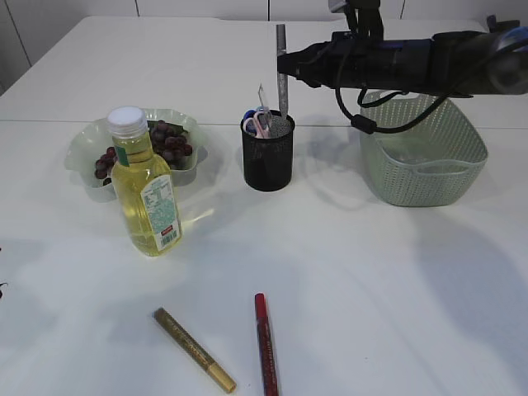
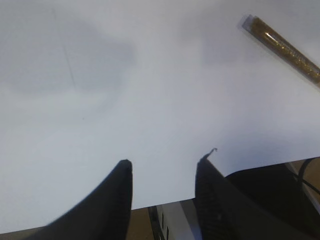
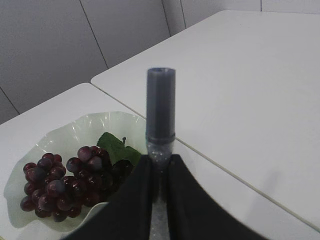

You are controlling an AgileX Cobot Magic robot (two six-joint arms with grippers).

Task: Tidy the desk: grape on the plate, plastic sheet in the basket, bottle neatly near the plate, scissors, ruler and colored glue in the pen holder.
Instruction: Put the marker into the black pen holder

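Note:
My right gripper (image 1: 286,66) is shut on a silver glitter glue pen (image 1: 281,74), held upright with its lower end at the rim of the black mesh pen holder (image 1: 267,161). Scissors (image 1: 257,122) with coloured handles stand in the holder. In the right wrist view the right gripper (image 3: 160,161) clamps the silver glue pen (image 3: 161,112) to the right of the grape (image 3: 65,182) on the pale green plate (image 3: 75,132). The bottle (image 1: 145,186) of yellow liquid stands upright in front of the plate (image 1: 82,148). My left gripper (image 2: 164,164) is open over bare table, a gold glue pen (image 2: 285,47) to its far right.
A pale green basket (image 1: 421,157) sits at the right under the right arm. Its contents are hard to make out. A gold glue pen (image 1: 194,351) and a red glue pen (image 1: 266,346) lie near the table's front edge.

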